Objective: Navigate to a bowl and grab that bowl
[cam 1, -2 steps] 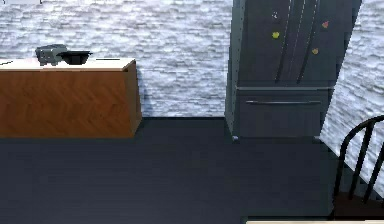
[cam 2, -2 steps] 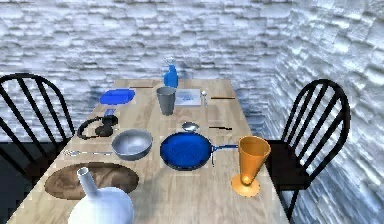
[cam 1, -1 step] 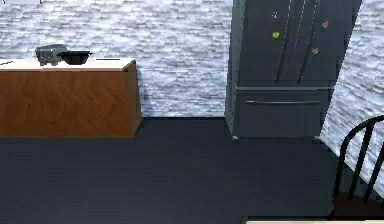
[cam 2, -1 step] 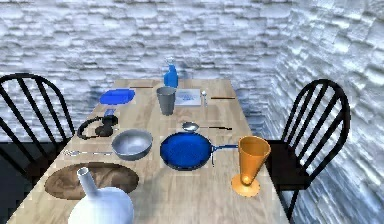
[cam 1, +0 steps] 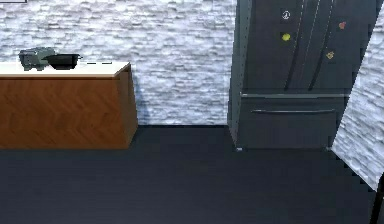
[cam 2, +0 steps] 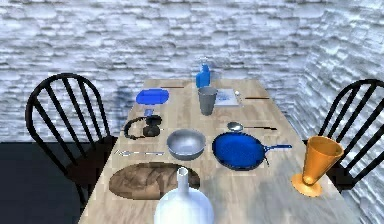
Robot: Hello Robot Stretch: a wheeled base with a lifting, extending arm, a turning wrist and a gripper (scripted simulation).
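A grey bowl (cam 2: 185,145) sits at the middle of the wooden table (cam 2: 265,105). Just right of the bowl lies a blue pan (cam 2: 238,151), and farther right an orange goblet (cam 2: 320,165). Beyond the bowl stand a grey cup (cam 2: 207,100) and a blue bottle (cam 2: 204,76). Nearer than the bowl is a white vase (cam 2: 184,205).

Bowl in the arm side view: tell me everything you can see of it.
The bowl is round, grey and metal-looking, with a pale rim and a shaded inside that seems empty. It stands upright, mouth up, near the middle of the wooden table. A blue pan lies close on its right in the picture; whether they touch cannot be told. A grey cup stands behind it.
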